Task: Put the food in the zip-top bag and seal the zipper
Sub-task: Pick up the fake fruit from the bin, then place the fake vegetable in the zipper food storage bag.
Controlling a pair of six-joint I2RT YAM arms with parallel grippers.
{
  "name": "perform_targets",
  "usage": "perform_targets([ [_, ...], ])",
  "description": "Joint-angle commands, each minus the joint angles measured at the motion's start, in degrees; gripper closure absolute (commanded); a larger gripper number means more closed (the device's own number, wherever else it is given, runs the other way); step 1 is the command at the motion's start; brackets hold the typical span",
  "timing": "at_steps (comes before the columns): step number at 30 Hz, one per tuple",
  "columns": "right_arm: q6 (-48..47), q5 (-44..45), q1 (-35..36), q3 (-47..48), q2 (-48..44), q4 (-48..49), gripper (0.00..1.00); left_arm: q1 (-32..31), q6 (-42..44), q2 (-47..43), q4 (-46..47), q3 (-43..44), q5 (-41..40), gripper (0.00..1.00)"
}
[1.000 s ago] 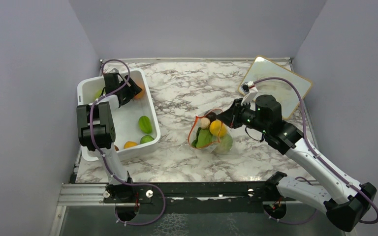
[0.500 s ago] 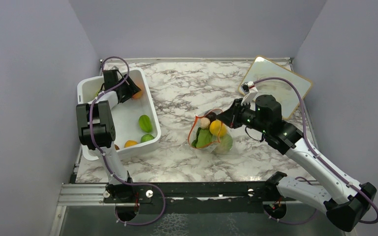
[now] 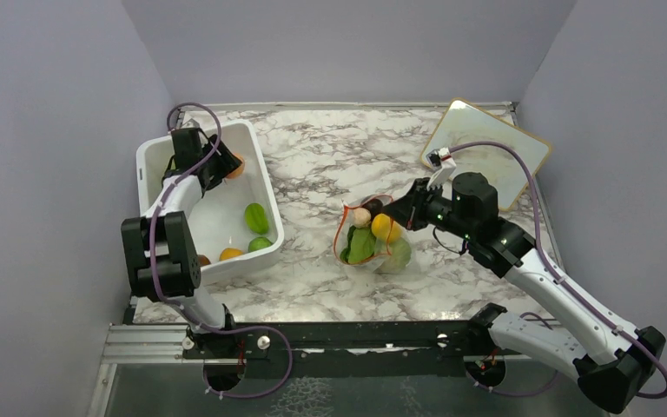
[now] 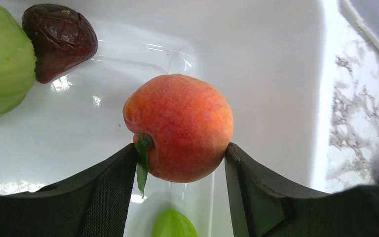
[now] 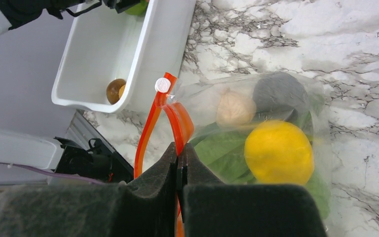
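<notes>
My left gripper [image 3: 219,165] [image 4: 180,148] is at the far end of the white tub [image 3: 152,156], shut on an orange-red peach [image 3: 235,163] [image 4: 180,126]; both fingers press its sides. The clear zip-top bag [image 3: 373,239] [image 5: 256,98] lies mid-table, mouth open, holding a yellow fruit [image 5: 279,152], a beige piece [image 5: 234,109], a dark piece [image 5: 280,91] and green leaves [image 5: 222,148]. My right gripper [image 3: 395,208] [image 5: 180,150] is shut on the red-orange zipper [image 3: 340,234] [image 5: 150,123] at the bag's mouth.
The tub also holds a dark brown fruit [image 4: 59,39], a large green fruit [image 4: 2,59], two green pieces [image 3: 256,218], an orange one [image 3: 230,254] and a brown one [image 3: 203,260]. A white board [image 3: 486,148] lies at the back right. Walls close three sides.
My left arm's elbow has swung down and left, and the gripper with the peach has shifted slightly left in the tub. The right gripper has held still on the zipper.
</notes>
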Motion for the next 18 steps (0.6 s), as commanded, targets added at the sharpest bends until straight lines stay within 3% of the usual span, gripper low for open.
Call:
perform_targets([
  [1, 0.7, -0.5, 0.1, -1.0, -1.5, 3.0, 0.99, 0.4, 0.3, -6.9, -0.5, -3.1, -0.5, 0.51],
  [10, 0.2, -0.1, 0.1, -0.8, -0.3, 3.0, 0.99, 0.2, 1.0, -22.9, -4.3, -7.7, 6.3, 0.54],
  [18, -0.4, 1.5, 0.1, 0.9, 1.3, 2.9, 0.99, -1.2, 1.2, -33.4, -7.5, -8.3, 19.0, 0.54],
])
